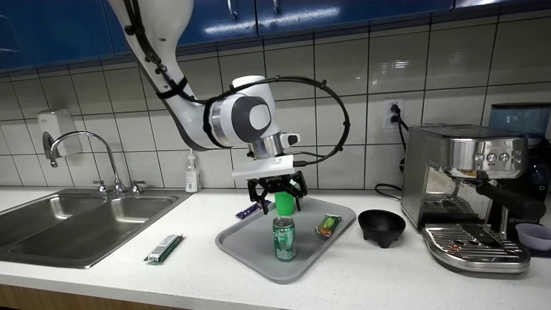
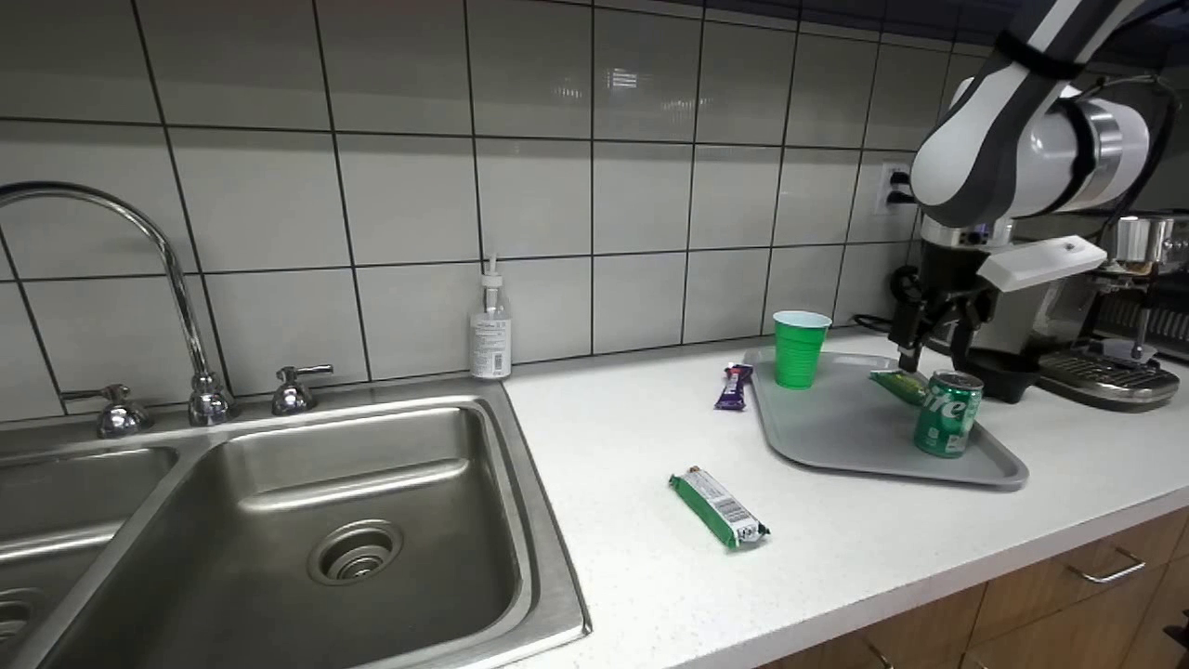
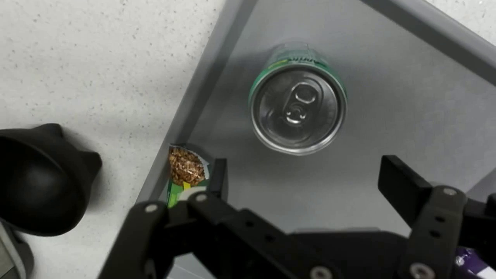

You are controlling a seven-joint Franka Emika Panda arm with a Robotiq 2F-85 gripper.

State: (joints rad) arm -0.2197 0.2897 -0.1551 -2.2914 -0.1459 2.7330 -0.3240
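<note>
Wrist view, green can upright, long axis vertical, top end up; pincer spread wide, empty

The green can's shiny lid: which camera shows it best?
The wrist view, because it looks down on the lid, so its pull tab shows clearly. Both exterior views show the can mostly from the side, with the lid just a narrow oval.

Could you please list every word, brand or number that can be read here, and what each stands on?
"ROBOTIQ": on the gripper, small and faint.
"re": white letters on the green soda can; the preceding letter is unclear.
Too small or blurred to read: the can's finer print and any lettering on the pump bottle, green-wrapped bar, purple wrapper, snack packet and coffee grinder.
</note>
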